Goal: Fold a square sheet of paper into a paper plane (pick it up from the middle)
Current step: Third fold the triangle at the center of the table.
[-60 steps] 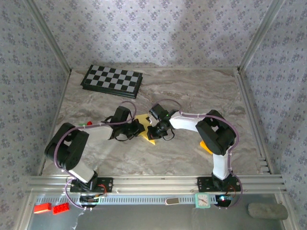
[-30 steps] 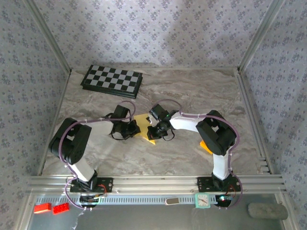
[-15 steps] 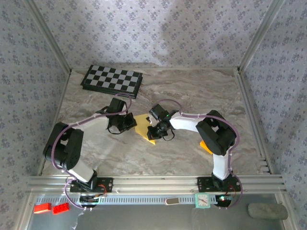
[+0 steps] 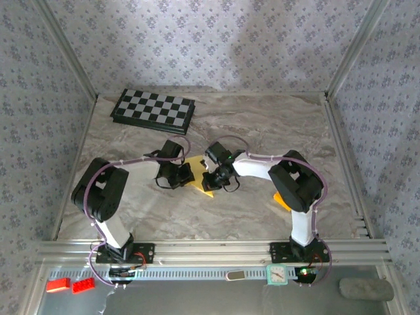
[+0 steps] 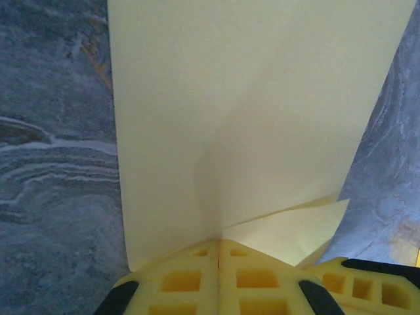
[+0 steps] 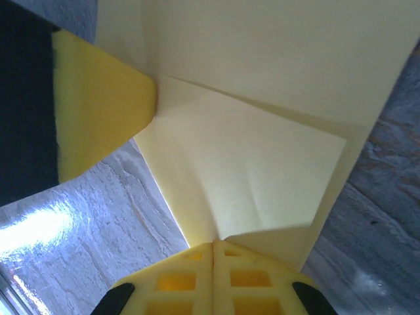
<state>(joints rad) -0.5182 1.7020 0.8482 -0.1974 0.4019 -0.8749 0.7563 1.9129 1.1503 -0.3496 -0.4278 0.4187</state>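
The square sheet of paper (image 4: 197, 165), plain yellow and creased into a pointed shape, lies on the marble table between both arms. My left gripper (image 4: 185, 174) is shut, its yellow tips (image 5: 218, 243) butted against the sheet's (image 5: 249, 98) near edge, where a crease rises. My right gripper (image 4: 211, 178) is shut too, tips (image 6: 213, 244) pressed on the paper (image 6: 262, 164) over a folded flap. One left finger (image 6: 98, 105) touches the sheet's left side in the right wrist view.
A checkerboard (image 4: 153, 110) lies at the back left. A small orange-yellow block (image 4: 282, 199) sits beside the right arm's elbow. Patterned walls close in three sides, and an aluminium rail (image 4: 210, 249) runs along the near edge.
The left gripper drew back to the left off the paper half a second ago and has come back against its left edge. The right gripper and the paper have stayed put.
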